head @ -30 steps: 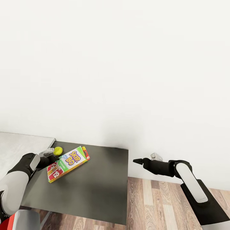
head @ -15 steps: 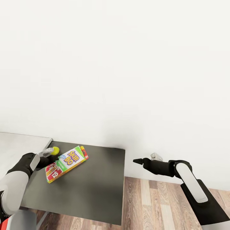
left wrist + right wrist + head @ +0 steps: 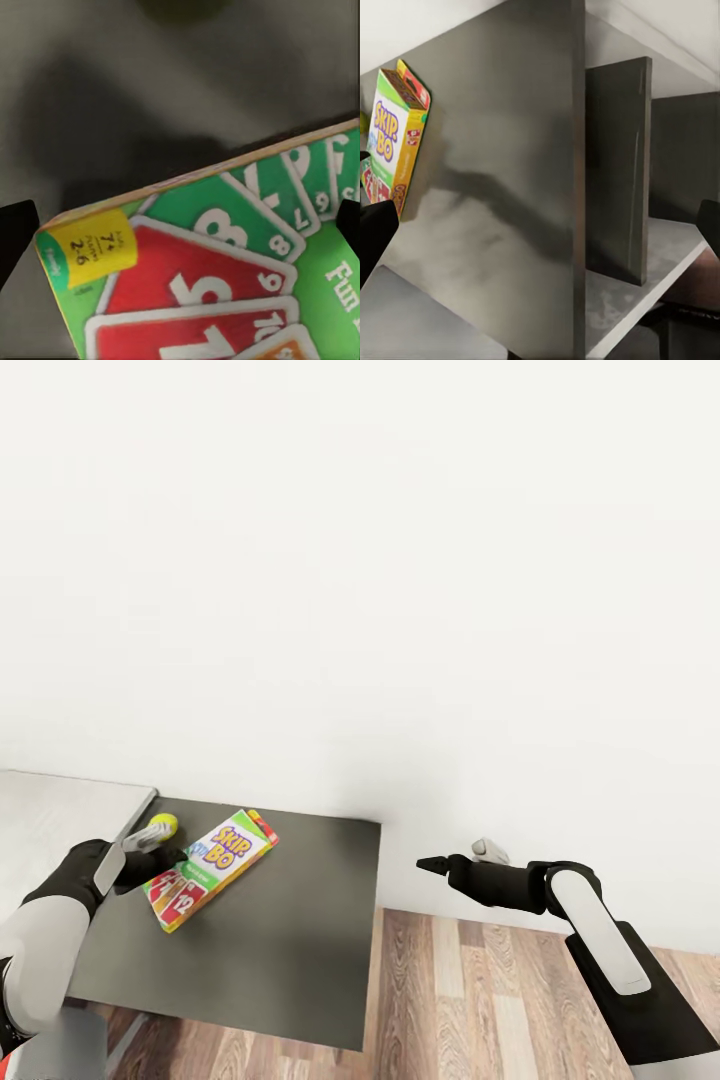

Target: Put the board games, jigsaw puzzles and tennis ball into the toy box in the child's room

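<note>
Skip-Bo box (image 3: 212, 867): thin rectangular card-game box, green-white with red number cards printed on it; lies flat on the dark surface (image 3: 280, 950), near its far left part.
Handling, box: judged light and stiff, cardboard with a smooth printed skin, so likely a little slippery. Flat on the surface it offers only thin edges. Best hold judged across the short width near the left end, or slide it to the surface edge and pinch from there.
Tennis ball (image 3: 162, 825): small, yellow-green, just beyond the box's left end, close to the far left corner of the surface. Judged light and springy, and it rolls; a nudge could send it off.
Left end effector (image 3: 150, 838): hovers at the box's left end, between box and ball. In the left wrist view the dark fingertips (image 3: 16, 232) stand wide apart over the red-card end (image 3: 195, 292); released, holding nothing.
Right end effector (image 3: 432, 864): well right of the surface, over the wood floor (image 3: 480, 1000); empty. Spread, not closed.
Containers: toy box location unknown from these views; contents cannot be judged.
Risk: fingers closing on the box may knock the ball.
</note>
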